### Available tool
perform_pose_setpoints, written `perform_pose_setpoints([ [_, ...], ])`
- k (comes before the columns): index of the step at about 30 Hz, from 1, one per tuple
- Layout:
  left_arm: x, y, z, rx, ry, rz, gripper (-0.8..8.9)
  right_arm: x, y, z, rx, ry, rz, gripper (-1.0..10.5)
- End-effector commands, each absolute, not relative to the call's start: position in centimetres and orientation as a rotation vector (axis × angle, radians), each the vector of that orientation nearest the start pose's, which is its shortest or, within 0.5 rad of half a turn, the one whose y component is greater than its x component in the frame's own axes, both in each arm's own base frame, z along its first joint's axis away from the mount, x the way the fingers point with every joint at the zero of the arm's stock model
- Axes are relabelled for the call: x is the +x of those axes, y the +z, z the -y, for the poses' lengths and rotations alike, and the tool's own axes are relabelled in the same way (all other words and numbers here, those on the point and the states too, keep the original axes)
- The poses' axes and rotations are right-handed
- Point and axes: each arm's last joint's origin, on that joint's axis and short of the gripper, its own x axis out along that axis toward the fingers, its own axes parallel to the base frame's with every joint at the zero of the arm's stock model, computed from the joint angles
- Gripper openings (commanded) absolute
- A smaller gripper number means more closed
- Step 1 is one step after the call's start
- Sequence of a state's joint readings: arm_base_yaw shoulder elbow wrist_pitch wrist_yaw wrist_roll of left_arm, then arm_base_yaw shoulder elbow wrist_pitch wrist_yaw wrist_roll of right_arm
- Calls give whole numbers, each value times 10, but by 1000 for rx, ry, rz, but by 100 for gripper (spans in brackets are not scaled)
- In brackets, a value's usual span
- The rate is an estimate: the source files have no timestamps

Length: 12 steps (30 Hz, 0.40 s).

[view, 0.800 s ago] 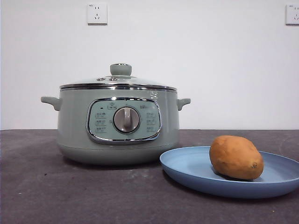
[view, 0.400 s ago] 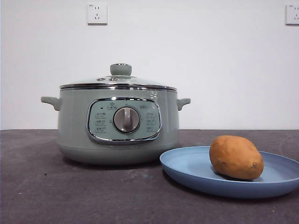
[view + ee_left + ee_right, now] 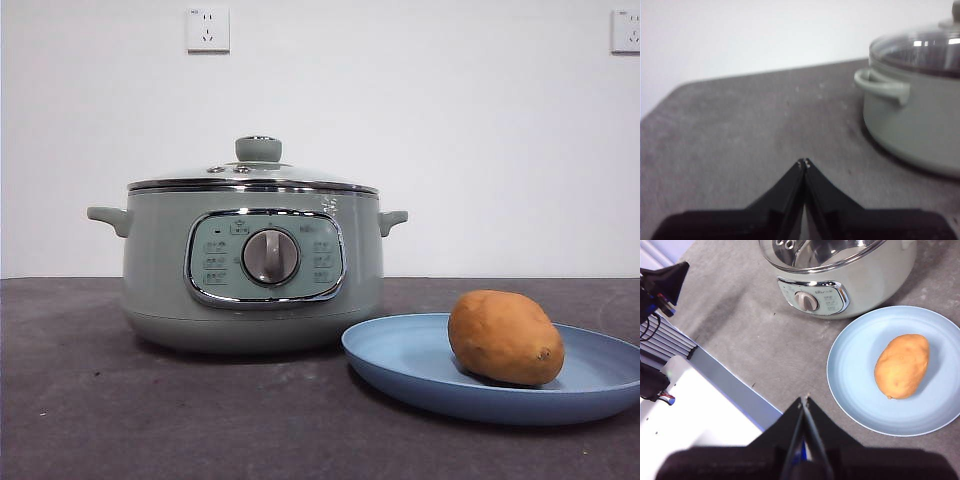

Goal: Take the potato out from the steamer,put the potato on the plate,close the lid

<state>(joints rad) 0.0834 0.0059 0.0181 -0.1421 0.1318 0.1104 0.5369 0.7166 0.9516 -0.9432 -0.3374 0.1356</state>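
Front view: potato (image 3: 505, 337) is lying on plate (image 3: 420, 365) lower right — lid (image 3: 252, 175) apparently seated on steamer (image 3: 250, 265); left gripper (image 3: 804, 163) and right gripper (image 3: 805, 399) are staying clenched, empty.

A laboratory-type test station is indicated. A bare white wall (image 3: 450, 150) with two power sockets (image 3: 208, 29) is seen behind a grey desk (image 3: 150, 420). White equipment housing (image 3: 695, 415) with cabling (image 3: 657, 335) is seen beside the desk.
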Motion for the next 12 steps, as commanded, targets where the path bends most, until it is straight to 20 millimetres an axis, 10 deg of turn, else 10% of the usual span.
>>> perform_pose_setpoints([
  [1, 96, 147, -5, 81, -50, -174, -3, 96, 331, -68, 52, 783, -776, 2],
  [12, 96, 148, -5, 77, -53, -172, -3, 96, 331, -68, 52, 782, -777, 2],
])
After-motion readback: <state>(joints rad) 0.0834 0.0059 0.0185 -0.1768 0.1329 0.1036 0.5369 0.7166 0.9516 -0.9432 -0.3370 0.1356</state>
